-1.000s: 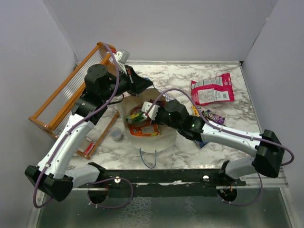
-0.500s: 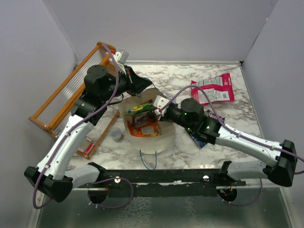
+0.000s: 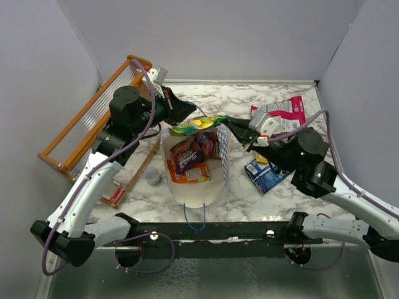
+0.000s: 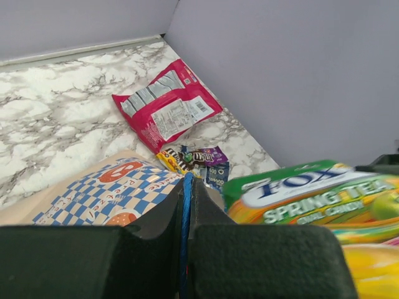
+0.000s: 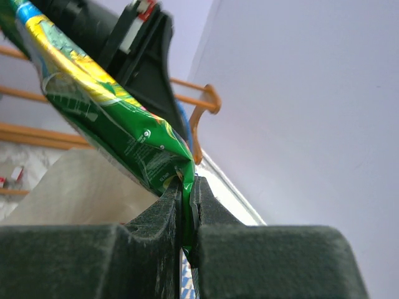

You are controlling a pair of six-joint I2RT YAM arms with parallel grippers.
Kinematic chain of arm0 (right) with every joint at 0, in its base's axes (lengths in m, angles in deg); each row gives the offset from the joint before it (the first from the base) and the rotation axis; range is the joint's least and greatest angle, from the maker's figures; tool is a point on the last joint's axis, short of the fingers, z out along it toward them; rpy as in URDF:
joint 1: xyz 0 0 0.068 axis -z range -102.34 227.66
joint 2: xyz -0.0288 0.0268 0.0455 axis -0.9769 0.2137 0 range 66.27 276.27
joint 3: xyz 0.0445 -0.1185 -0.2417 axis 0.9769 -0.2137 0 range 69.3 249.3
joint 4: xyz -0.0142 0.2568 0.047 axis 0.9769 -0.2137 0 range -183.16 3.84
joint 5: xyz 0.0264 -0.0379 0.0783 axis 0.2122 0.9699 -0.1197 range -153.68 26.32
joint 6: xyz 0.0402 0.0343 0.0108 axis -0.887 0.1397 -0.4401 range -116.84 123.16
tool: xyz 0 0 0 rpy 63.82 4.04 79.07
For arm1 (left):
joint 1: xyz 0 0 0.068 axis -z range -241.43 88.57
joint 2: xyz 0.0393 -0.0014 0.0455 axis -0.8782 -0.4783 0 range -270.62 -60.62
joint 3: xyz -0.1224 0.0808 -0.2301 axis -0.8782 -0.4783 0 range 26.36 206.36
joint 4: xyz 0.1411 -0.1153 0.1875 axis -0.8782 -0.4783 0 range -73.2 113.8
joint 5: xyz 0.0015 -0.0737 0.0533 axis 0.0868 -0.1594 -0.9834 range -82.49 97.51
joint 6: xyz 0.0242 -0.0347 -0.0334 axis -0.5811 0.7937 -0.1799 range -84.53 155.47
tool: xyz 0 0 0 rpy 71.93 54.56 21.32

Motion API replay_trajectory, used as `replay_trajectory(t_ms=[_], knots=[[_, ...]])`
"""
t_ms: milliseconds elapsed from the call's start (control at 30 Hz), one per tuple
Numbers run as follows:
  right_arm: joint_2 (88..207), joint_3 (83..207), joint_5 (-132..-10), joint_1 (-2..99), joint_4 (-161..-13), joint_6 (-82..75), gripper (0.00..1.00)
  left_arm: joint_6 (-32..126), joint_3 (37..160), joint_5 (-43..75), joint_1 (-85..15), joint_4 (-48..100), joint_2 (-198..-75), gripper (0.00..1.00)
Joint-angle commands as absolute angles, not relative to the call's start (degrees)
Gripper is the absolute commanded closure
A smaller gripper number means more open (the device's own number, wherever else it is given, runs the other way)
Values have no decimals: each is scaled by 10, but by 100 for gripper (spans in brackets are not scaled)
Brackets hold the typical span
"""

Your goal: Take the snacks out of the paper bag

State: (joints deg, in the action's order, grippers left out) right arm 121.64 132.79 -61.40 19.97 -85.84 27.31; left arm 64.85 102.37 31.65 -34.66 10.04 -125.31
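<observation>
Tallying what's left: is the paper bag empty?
No, an orange packet and a purple packet lie inside the paper bag.

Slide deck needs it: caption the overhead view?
Right pincer holds a green candy packet above the checkered paper bag; left pincer pinches its blue string handle.

Robot lab cell: plain grey wall panels point(image 3: 218, 37) enclosing white marble-patterned tabletop point(image 3: 232, 98), black metal rail point(image 3: 212, 232) spanning near edge.

— What's lost at the right gripper point(image 5: 187, 190)?
— The green packet point(image 5: 93, 106): its near corner is buried between the jaws, and its far end is cut off beyond them, top-left.
— And the left gripper point(image 4: 187, 187)?
— The blue string handle point(image 4: 185, 249) is in plain view between its jaws.
</observation>
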Motion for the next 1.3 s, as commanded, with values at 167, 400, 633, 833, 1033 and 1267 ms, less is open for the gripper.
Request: replay_trajectory(t_ms=[167, 400, 633, 833, 1033, 1267], knots=[[1144, 1353, -333, 200, -809, 242, 99, 621, 1053, 292, -347, 95, -1250, 100], [1175, 1274, -106, 200, -628, 465, 99, 622, 1048, 290, -347, 98, -1244, 100], [1198, 1197, -79, 259, -463, 531, 99, 622, 1046, 289, -347, 91, -1243, 100], [1251, 1228, -153, 429, -748, 235, 99, 629, 1043, 290, -347, 95, -1237, 100], [1286, 1180, -254, 524, -834, 44, 99, 636, 1034, 296, -347, 94, -1243, 100], [1263, 1127, -458, 603, -866, -206, 99, 639, 1037, 299, -347, 96, -1253, 100]])
